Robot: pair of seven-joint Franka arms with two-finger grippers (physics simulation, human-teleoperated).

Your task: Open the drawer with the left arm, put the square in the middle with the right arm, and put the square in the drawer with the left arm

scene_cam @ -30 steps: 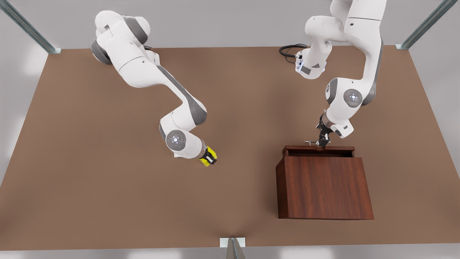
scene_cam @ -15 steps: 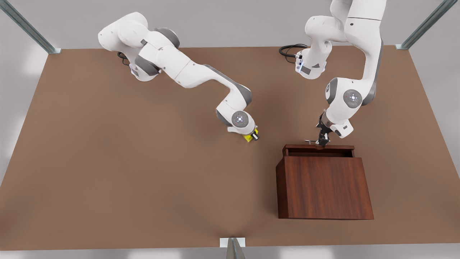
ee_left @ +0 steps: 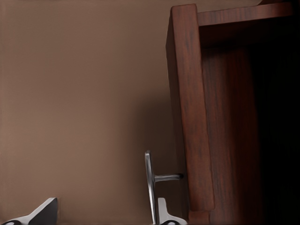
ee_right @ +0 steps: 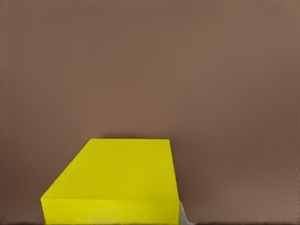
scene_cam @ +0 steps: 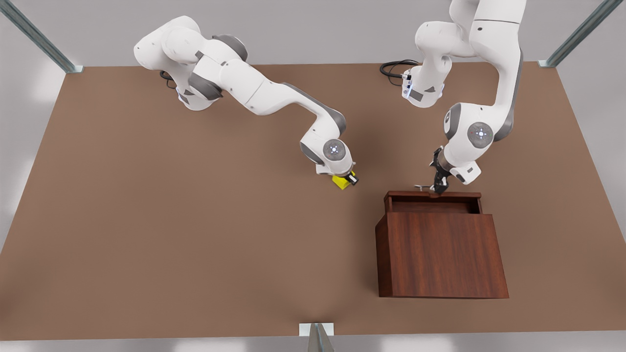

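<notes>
Front view: brown tabletop (scene_cam: 146,220) with a dark reddish-brown cabinet (scene_cam: 442,254) standing at about 4 o'clock from the table's centre. The drawer (scene_cam: 433,201) at the cabinet's top is pulled partly out toward 12 o'clock, its interior exposed as a dark slot. The left arm (scene_cam: 481,98) reaches down from 12 o'clock on the front view's right, and the left gripper (scene_cam: 436,185) sits at the drawer's front edge, right at the silver bar handle (scene_cam: 421,187); from here I cannot tell whether the fingers are on the bar or just beside it. The right arm (scene_cam: 264,98) stretches from 10 o'clock toward the table's centre. The right gripper (scene_cam: 348,179) is low over the middle of the table, fingers clamped on the square (scene_cam: 340,181), which lies at about 10 o'clock from the drawer and well apart from it; whether the square touches the surface cannot be told. A black cable (scene_cam: 393,68) loops at the table's far edge. Left wrist view: the handle (ee_left: 150,185) stands out from the drawer front (ee_left: 190,117) on a short post. One pale fingertip (ee_left: 165,214) lies just beside the bar on the drawer side, the other fingertip (ee_left: 40,213) is well apart, so the fingers are spread with the bar between them, not squeezing it. Right wrist view: the square (ee_right: 117,183) sits between the fingers, with bare tabletop (ee_right: 150,61) beyond; a sliver of one pale fingertip (ee_right: 183,216) shows against the cube's side.
</notes>
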